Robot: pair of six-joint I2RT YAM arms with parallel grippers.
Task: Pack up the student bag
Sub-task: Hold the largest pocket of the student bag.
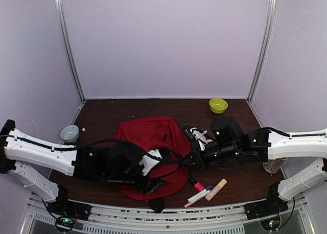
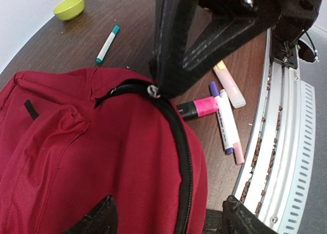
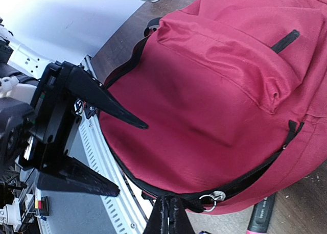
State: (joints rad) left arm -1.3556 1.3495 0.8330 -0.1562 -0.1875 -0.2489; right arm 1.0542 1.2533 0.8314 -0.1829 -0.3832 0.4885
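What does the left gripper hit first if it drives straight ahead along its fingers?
The student bag: the open left gripper points at its red fabric beside the black zipper. Nothing shows in between; how close it is, I can't tell.

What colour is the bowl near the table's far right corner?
The bowl is lime green; the top external view shows it best.

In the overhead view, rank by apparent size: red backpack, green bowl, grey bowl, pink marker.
red backpack: largest
green bowl and grey bowl: look alike, so unranked
pink marker: smallest, partly hidden
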